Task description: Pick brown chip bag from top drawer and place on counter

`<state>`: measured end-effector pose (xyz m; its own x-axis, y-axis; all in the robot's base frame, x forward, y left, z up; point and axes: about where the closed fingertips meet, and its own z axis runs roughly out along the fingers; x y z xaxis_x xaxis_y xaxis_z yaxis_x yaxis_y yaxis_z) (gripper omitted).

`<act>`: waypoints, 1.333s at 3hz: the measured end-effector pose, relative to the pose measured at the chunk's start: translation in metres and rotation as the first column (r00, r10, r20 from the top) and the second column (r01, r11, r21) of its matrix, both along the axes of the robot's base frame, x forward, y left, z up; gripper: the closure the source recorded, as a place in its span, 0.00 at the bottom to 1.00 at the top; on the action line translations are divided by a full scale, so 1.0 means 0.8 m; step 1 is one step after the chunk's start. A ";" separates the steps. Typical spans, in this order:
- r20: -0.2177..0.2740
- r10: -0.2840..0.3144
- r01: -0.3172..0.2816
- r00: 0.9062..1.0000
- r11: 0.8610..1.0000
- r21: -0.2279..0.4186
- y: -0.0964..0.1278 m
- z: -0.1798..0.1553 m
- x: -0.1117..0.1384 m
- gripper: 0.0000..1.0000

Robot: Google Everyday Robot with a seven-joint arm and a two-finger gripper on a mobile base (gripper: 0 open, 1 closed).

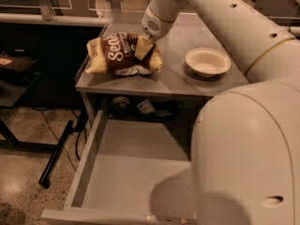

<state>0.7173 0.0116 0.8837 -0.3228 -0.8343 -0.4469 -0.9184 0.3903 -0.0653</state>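
The brown chip bag [119, 55] with white "Sea Salt" script lies on its side at the front left of the grey counter [176, 78], its underside touching the top. My gripper [143, 47] reaches down from the white arm and is shut on the bag's right end. The top drawer [136, 172] stands pulled out below the counter, and its flat grey bottom is bare. My arm's big white housing hides the drawer's right part.
A white paper bowl [207, 62] sits on the counter to the right of the bag. Small items [145, 107] lie on a shelf under the counter. A black table leg and cables [58, 153] are on the floor at left.
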 end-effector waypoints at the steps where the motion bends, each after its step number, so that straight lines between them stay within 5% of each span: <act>1: -0.021 0.000 0.000 1.000 1.000 0.012 -0.004 -0.022 0.000 1.00; 4: -0.021 0.000 0.000 1.000 1.000 0.012 -0.004 -0.022 0.000 0.35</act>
